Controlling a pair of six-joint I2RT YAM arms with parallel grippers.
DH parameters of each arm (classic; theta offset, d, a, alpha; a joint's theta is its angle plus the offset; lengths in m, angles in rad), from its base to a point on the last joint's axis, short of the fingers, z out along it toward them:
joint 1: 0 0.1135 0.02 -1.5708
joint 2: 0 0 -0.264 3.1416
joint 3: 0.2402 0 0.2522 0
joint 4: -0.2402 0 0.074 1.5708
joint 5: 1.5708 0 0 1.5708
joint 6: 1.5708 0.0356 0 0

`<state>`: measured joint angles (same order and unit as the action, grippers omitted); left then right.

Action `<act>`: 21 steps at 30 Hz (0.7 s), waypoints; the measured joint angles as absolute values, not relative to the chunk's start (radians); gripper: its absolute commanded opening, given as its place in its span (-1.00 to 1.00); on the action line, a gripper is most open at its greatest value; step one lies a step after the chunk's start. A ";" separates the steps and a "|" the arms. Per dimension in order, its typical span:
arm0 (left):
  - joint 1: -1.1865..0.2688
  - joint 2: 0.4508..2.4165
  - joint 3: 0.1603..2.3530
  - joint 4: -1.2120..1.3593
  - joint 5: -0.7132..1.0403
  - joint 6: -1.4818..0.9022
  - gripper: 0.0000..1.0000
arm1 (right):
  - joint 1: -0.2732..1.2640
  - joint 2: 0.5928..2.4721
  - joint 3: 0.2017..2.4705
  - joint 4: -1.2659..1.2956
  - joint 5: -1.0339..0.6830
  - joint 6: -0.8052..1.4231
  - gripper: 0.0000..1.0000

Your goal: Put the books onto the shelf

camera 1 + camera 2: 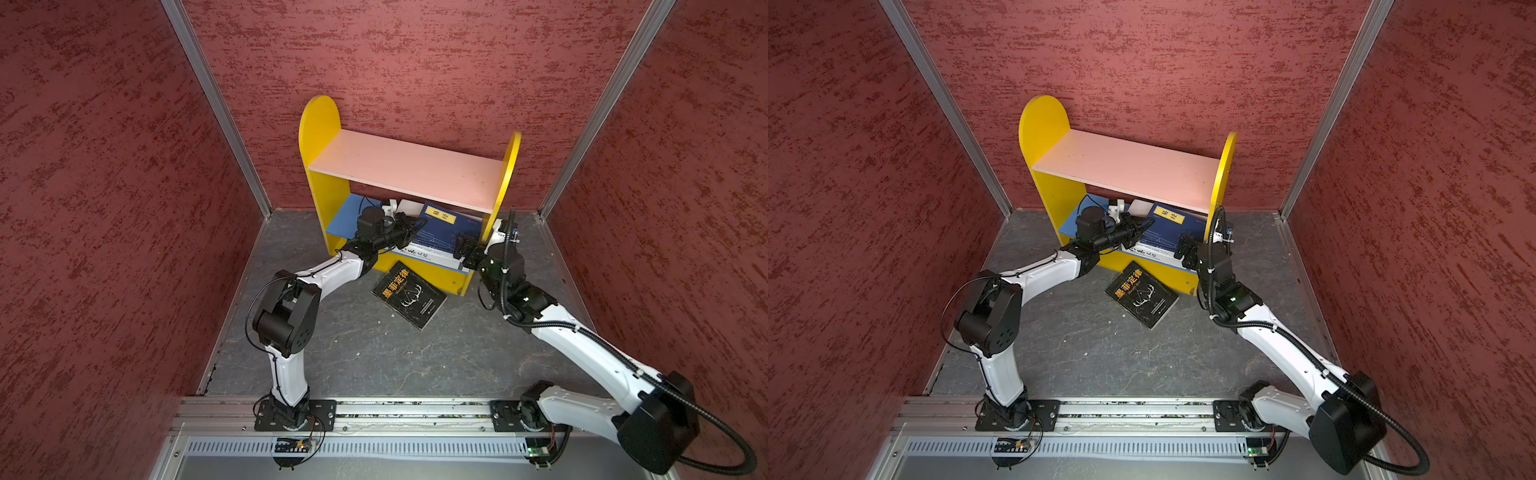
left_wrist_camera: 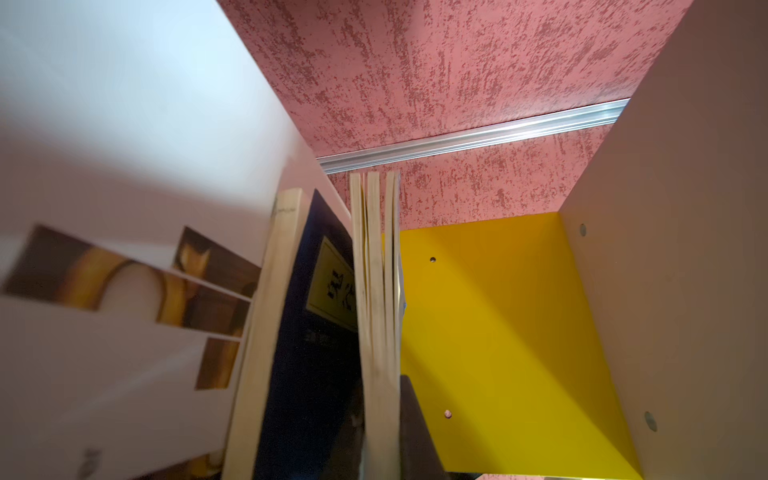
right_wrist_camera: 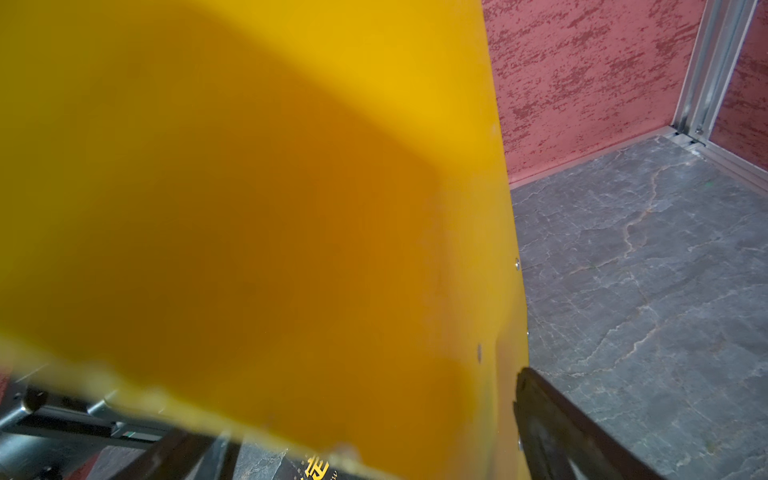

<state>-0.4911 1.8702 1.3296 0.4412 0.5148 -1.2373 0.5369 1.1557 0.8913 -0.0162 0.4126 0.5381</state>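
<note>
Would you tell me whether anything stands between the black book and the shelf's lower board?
The left gripper, shut on a navy book, and the stacked books fill the opening behind the black book; the lower board's left end is bare.

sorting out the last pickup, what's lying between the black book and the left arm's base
Nothing but bare grey floor. Both top views show that stretch between the black book and the left arm's base with nothing lying on it.
</note>
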 measured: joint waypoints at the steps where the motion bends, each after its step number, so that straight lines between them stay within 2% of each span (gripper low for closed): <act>1: -0.493 1.870 1.330 0.446 0.513 -1.239 -1.00 | 0.537 1.156 0.891 -0.020 0.413 0.538 0.98; 21: -0.514 1.870 1.325 0.454 0.461 -1.241 -1.00 | 0.526 1.188 0.893 -0.035 0.413 0.536 0.98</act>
